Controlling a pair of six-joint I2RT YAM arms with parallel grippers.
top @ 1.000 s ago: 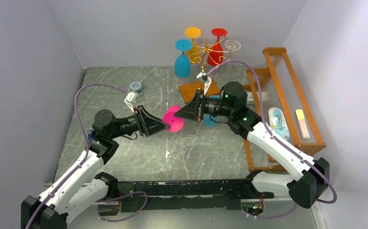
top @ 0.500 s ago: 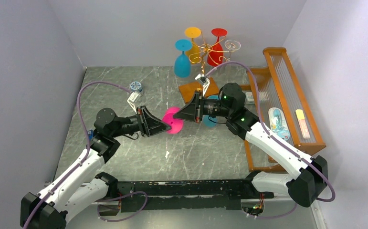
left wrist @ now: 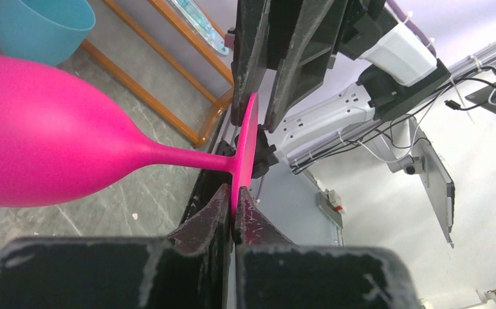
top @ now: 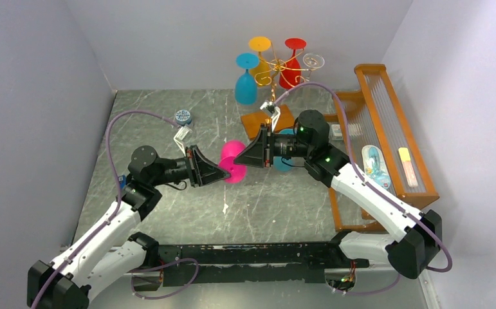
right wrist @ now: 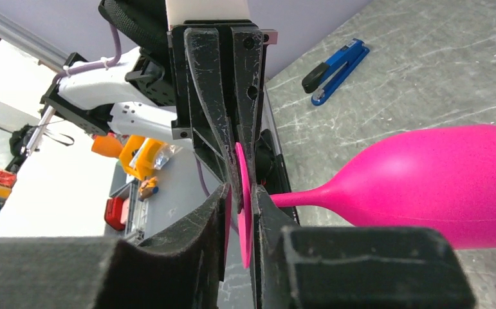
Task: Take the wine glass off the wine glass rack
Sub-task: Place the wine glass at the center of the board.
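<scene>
A pink wine glass (top: 231, 162) hangs upside down above mid-table, between my two grippers. My left gripper (left wrist: 234, 209) is shut on the rim of its round foot (left wrist: 245, 148). Its bowl (left wrist: 39, 141) points down to the table. My right gripper (right wrist: 240, 199) straddles the same foot (right wrist: 242, 219) from the other side. One finger touches the foot and a gap shows at the other, so it is open. The gold wire rack (top: 275, 67) on its brown base (top: 258, 122) stands at the back. It holds blue (top: 246, 87), yellow (top: 260, 45), red (top: 291, 71) and clear (top: 313, 61) glasses.
A teal glass (top: 284, 161) stands on the table behind my right wrist. An orange wooden frame (top: 386, 129) with small items lines the right side. A blue stapler (right wrist: 335, 64) lies at the left edge, and a small blue-topped jar (top: 182, 117) at the back left.
The left arm has barely moved. The pink glass stays between the two grippers at about the same spot.
</scene>
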